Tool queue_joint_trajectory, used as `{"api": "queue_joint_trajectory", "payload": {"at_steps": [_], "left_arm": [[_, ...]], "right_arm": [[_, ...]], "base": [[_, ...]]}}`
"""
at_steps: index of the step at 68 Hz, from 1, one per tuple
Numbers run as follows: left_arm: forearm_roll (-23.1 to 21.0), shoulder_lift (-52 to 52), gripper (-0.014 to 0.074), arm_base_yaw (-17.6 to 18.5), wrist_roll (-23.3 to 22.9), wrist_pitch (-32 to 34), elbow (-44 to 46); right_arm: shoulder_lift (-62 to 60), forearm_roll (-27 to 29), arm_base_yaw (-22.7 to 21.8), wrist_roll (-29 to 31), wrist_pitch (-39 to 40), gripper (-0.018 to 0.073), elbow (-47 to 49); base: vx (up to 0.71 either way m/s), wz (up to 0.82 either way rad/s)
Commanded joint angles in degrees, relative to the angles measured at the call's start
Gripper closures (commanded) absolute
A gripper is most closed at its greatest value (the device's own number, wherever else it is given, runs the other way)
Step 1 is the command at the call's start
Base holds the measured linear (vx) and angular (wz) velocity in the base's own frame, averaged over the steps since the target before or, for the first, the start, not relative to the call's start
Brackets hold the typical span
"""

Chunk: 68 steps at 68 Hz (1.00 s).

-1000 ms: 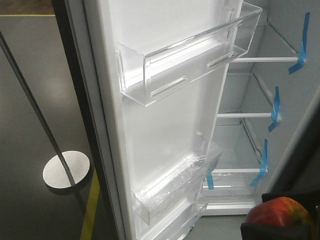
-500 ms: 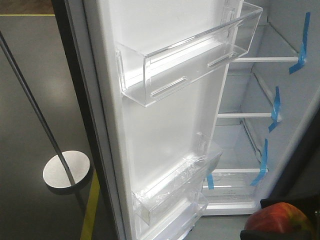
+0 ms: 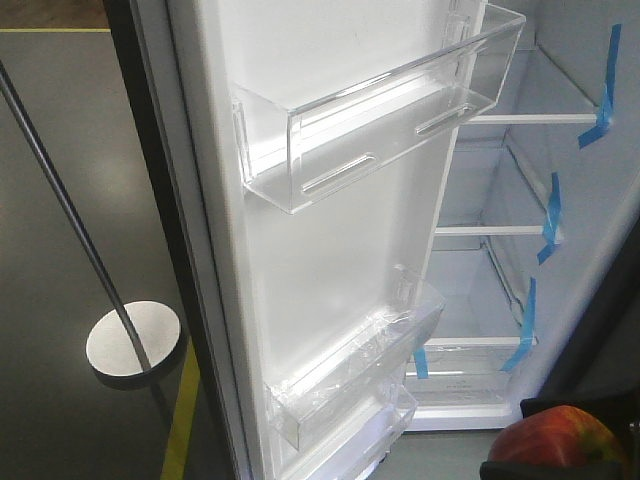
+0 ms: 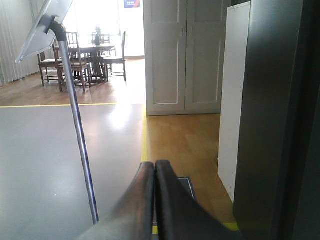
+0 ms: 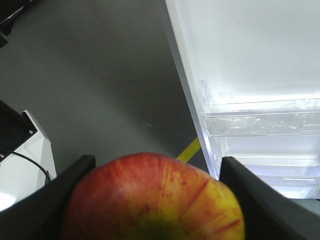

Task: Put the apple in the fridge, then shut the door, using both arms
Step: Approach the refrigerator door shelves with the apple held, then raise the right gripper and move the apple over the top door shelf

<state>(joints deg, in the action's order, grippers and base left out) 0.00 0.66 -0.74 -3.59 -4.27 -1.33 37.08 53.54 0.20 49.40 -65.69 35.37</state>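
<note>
Nothing legible is coming through in any view right now. In the left wrist view a small blue sign [image 4: 132,3] is sitting at the very top edge, over the bright far doorway [image 4: 107,30]. Pale marks are showing on it, but it is coming across far too small and blurred to read. In the front view the blue tape strips [image 3: 604,92] are hanging off the front edges of the shelves [image 3: 530,118] inside the fridge [image 3: 480,190], and they are showing only plain blue.
</note>
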Motion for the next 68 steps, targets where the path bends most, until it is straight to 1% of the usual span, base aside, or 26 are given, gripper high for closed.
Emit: {"api": "queue_joint_trajectory", "payload": {"at_steps": [1,10,16,22,28,49,68], "left_arm": [[0.0,0.9,0.0603,0.3,0.0,3.9,-0.7],[0.0,0.9,0.0603,0.3,0.0,3.9,-0.7],[0.0,0.9,0.0603,0.3,0.0,3.9,-0.7],[0.0,0.9,0.0603,0.3,0.0,3.9,-0.7],[0.0,0.9,0.0603,0.3,0.0,3.9,-0.7],[0.0,0.9,0.0603,0.3,0.0,3.9,-0.7],[0.0,0.9,0.0603,0.3,0.0,3.9,-0.7]], "right_arm": [[0.0,3.8,-0.1,0.5,1.2,0.0353,1.6],[0.0,4.0,-0.1,0.6,2.0,0.0353,1.6],[0.0,4.0,-0.1,0.7,6.0,0.0353,2.4],[0.3,3.9,-0.1,0.7,10.1,0.0353,5.5],[1.7,3.5,-0.1,0.7,11.9,0.0353,10.5],[13.0,3.6,-0.1,1.1,11.9,0.0351,29.6],[24.8,8.1,-0.1,1.4,11.6,0.0343,44.1]], "base": [[0.00,0.00],[0.00,0.00],[0.00,0.00],[0.00,0.00],[0.00,0.00],[0.00,0.00],[0.00,0.00]]}}
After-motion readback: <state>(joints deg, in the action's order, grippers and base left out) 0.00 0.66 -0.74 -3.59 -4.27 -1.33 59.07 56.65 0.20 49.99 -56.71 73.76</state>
